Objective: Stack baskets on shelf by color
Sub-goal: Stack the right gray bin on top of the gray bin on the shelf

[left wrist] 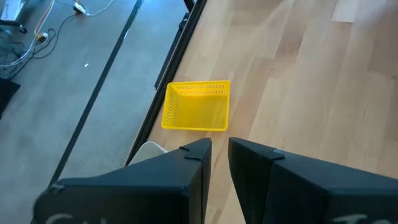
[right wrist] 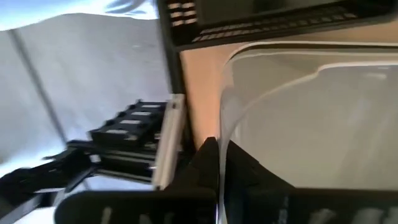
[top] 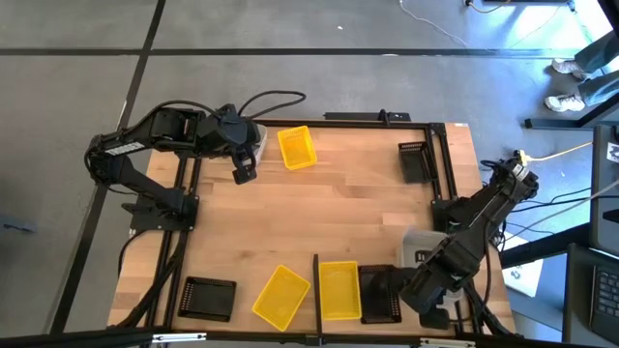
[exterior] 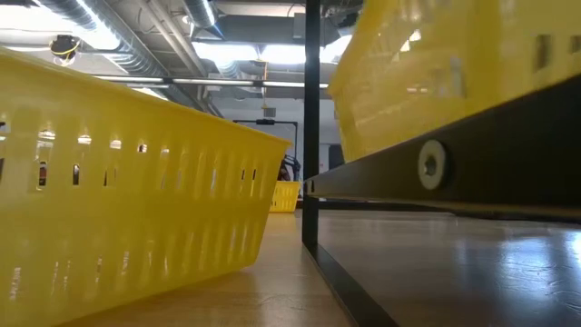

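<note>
My right gripper (right wrist: 219, 163) is at the table's near right corner and is shut on a translucent grey-white basket (right wrist: 305, 112). The arm (top: 455, 253) hides part of it from above, and the rest shows beside that arm. My left gripper (left wrist: 220, 155) hangs open and holds nothing at the far left, near a yellow basket (top: 297, 147). Right of the shelf's dark divider (top: 316, 282), a yellow basket (top: 338, 288) and a black one (top: 380, 293) rest on their bottoms. My right gripper pinches the translucent basket's side wall at its rim (right wrist: 222, 134), one finger (right wrist: 208, 158) outside the wall and the other inside. The fingers come steeply from above. Whether the basket's bottom rests on anything is hidden.
Left of the divider, a second yellow basket (top: 281, 296) lies askew and a black basket (top: 208, 298) sits near the left corner. Another black basket (top: 414, 160) stands at the far right. The middle of the plank table (top: 329, 213) is bare wood.
</note>
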You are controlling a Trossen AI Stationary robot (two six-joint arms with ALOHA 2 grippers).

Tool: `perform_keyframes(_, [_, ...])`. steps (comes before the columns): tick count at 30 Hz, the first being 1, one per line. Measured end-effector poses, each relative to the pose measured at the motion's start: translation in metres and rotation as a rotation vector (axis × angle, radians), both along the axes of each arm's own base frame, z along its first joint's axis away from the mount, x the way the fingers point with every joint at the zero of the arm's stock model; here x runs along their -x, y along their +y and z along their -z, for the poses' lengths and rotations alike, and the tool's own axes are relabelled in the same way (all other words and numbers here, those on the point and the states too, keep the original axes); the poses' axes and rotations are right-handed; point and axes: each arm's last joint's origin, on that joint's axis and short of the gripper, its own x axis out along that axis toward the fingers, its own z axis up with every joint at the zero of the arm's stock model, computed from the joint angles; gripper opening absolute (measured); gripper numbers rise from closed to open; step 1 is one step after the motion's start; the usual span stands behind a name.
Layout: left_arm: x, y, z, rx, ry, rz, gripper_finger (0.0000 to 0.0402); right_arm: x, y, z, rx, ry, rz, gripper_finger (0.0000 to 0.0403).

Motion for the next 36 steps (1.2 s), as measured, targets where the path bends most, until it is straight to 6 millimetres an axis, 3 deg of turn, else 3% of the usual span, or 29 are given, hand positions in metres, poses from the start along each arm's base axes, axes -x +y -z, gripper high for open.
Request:
perform_keyframes(16, [0.0,0.0,0.0,-0.002,0.002,0.002,0.0047,-0.001,0.003,-0.001,-0.036,0.009,0.025,0.0038])
perform_keyframes(26, [0.0,0.0,0.0,-0.002,0.002,0.002,0.0047,0.0,0.003,-0.002,-0.069,0.053,0.025,0.0002])
perform_keyframes(36, [0.0,0.0,0.0,-0.002,0.002,0.002,0.0047,0.001,0.002,-0.025,-0.087,0.045,0.026,0.0001])
